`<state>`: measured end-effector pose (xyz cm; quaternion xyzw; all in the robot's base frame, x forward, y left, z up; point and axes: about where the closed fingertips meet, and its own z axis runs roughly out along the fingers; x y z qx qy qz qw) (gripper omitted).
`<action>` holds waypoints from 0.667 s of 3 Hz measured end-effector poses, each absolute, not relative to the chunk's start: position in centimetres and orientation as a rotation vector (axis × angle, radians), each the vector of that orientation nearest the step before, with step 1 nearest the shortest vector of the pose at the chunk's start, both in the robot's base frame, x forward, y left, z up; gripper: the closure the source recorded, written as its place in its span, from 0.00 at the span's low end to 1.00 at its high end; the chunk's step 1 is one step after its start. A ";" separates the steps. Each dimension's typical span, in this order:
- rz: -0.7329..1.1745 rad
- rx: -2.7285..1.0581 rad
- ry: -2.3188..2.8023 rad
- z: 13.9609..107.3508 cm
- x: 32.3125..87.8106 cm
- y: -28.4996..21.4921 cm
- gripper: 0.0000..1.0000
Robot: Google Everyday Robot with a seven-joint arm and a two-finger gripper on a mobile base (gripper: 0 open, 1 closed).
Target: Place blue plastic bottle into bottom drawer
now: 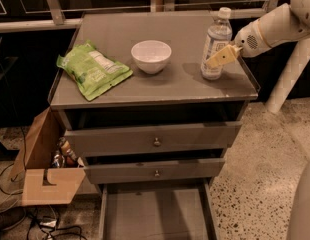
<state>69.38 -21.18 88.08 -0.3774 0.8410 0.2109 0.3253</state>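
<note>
The blue plastic bottle [215, 41], clear with a white cap and a label, stands upright at the right front of the cabinet top [145, 86]. My gripper [220, 58] reaches in from the right and is shut on the bottle at its lower half. One pale finger [222, 57] lies across the bottle's front; the other is hidden behind it. The bottle's base is at or just above the top. The bottom drawer [155, 214] is pulled out below, its grey floor bare.
A white bowl [151, 56] sits mid-top and a green snack bag [92, 70] lies at the left. The two upper drawers with knobs [156, 142] are slightly open. A cardboard box [45, 169] and cables lie on the floor at the left.
</note>
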 end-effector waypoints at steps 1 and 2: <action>0.516 -1.017 2.205 89.0 68.6 -20.8 1.00; 0.416 -1.034 2.206 90.8 66.0 -21.6 1.00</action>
